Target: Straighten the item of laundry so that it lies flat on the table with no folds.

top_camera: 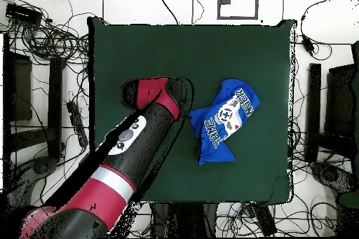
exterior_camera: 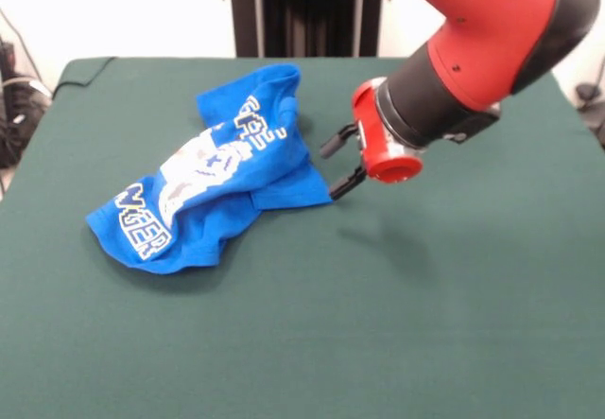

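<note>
The item of laundry (exterior_camera: pixel 213 178) is a bright blue T-shirt with white lettering. It lies crumpled and folded over itself on the left middle of the dark green table (exterior_camera: pixel 435 324). My gripper (exterior_camera: pixel 337 165) hovers just right of the shirt's right edge, pointing at it, open with nothing between its fingers. In the overhead view the shirt (top_camera: pixel 224 118) sits right of centre on the table (top_camera: pixel 140 54), and my red and black arm (top_camera: pixel 140 131) reaches in from the lower left, its end close to the shirt's left side.
Bare green cloth surrounds the shirt on all sides, widest towards the near edge in the front view. Cables (top_camera: pixel 49 40) and stands (top_camera: pixel 313 103) lie on the floor around the table.
</note>
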You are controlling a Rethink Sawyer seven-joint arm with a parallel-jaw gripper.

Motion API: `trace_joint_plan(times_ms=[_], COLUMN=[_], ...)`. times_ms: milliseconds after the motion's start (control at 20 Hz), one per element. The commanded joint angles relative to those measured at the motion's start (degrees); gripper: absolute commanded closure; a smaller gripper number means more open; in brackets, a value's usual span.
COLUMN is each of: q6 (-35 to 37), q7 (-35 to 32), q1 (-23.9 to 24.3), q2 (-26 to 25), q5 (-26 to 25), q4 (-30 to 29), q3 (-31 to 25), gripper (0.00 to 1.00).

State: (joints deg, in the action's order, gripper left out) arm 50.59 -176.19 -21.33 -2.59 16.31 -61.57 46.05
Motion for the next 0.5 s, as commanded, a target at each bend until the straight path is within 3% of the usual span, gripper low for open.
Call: trace_joint_plan(times_ms=[50,500], q6=[-8.6,-18.0], q7=[-12.6,-12.9], q1=[-1.2,-1.0], q2=[-1.1,-1.7], q5=[2.9,5.8], q4=[-7.7,-10.9], q3=[-7.8,-11.9], gripper=[0.0,0.0])
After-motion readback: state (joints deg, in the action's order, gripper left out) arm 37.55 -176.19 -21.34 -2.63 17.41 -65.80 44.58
